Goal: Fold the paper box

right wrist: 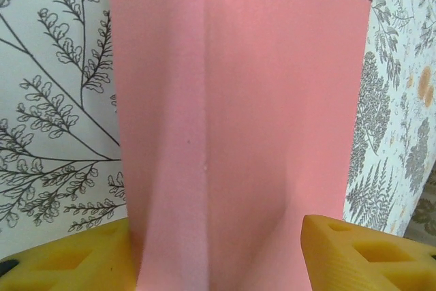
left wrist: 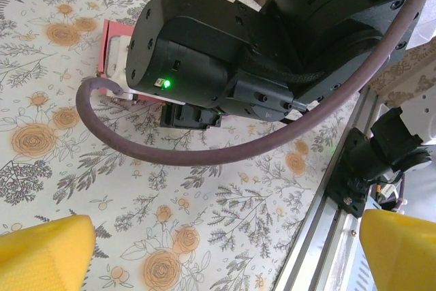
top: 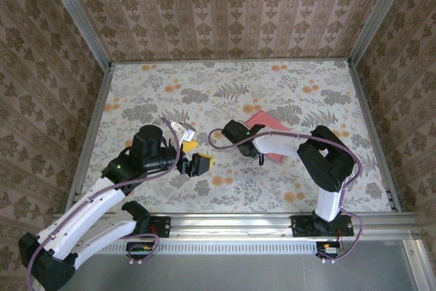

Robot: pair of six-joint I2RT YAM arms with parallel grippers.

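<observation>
The paper box (top: pixel 263 121) lies pink face up on the flowered table, right of centre, partly under my right forearm. Up close, its pink face (right wrist: pixel 238 100) carries a vertical crease and runs down between my right gripper (right wrist: pixel 214 236)'s yellow fingers (right wrist: pixel 364 253). Those jaws stand apart; the left finger touches the card and the box spreads wider than the gap. My left gripper (top: pixel 194 156) hovers left of the box, well apart from it. Its jaws are wide open (left wrist: pixel 228 250) with nothing but tablecloth between them. A pink edge of the box (left wrist: pixel 107 49) peeks out beside the right arm's black wrist.
The right arm's black wrist housing (left wrist: pixel 204 52) and its purple cable (left wrist: pixel 204 155) sit just ahead of the left gripper. A metal rail (top: pixel 272 219) bounds the near table edge, and patterned walls (top: pixel 225 11) close the back and sides.
</observation>
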